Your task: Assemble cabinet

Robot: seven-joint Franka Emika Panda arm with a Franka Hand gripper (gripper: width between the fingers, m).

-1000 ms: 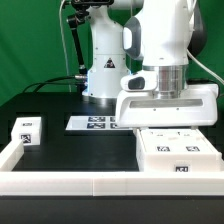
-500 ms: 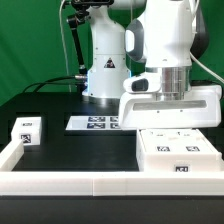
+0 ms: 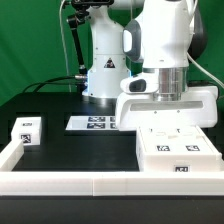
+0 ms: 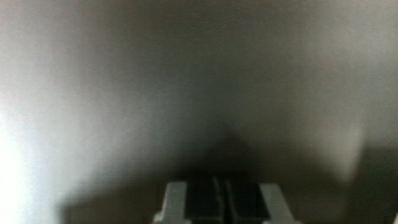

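Note:
The cabinet (image 3: pixel 178 152), a large white box with tags on its front, stands at the exterior view's right inside the rails. My gripper (image 3: pixel 168 124) hangs straight down right behind it; the fingertips are hidden by the cabinet. In the wrist view the gripper (image 4: pixel 217 200) shows its two fingers pressed together with nothing between them, very close to a blurred white surface (image 4: pixel 107 90). A small white tagged drawer block (image 3: pixel 27 131) sits apart at the exterior view's left.
The marker board (image 3: pixel 97 122) lies flat at the robot's base (image 3: pixel 105 80). Low white border rails (image 3: pixel 70 181) run along the front and the left side. The black table (image 3: pixel 80 150) lies between the block and the cabinet.
The hand has shifted very slightly sideways behind the cabinet and back. The cabinet's rear has tipped up slightly; the drawer block has not visibly moved.

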